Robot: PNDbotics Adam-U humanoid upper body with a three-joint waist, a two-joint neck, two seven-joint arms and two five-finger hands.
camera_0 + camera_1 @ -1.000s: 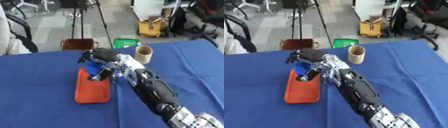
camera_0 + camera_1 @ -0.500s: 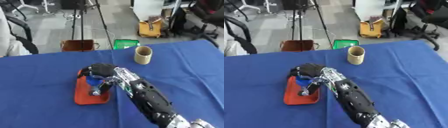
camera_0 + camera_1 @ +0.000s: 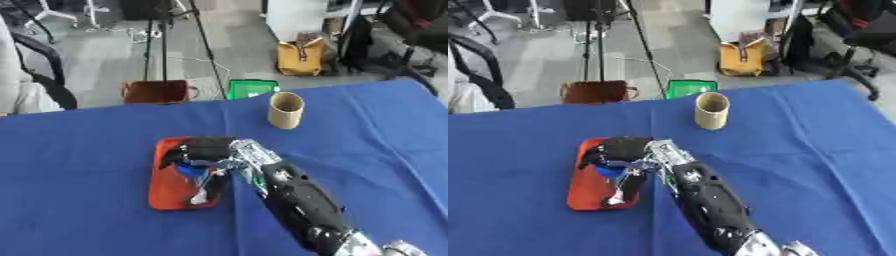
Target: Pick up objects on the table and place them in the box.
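The right robot hand (image 3: 206, 152) reaches in from the lower right and lies over a flat red box (image 3: 164, 187) on the bench (image 3: 79, 150), which is covered with a blue cloth. Its fingers are opened around a small blue object (image 3: 189, 170), and the thumb (image 3: 207, 189) points down toward the near edge of the red box. The blue object is above the inside of the red box, under the palm; whether it touches the bottom of the box cannot be told. A tan cylinder cup (image 3: 711, 110) stands upright on the bench, well apart from the robot hand, toward the far side. The left robot hand does not show in either view.
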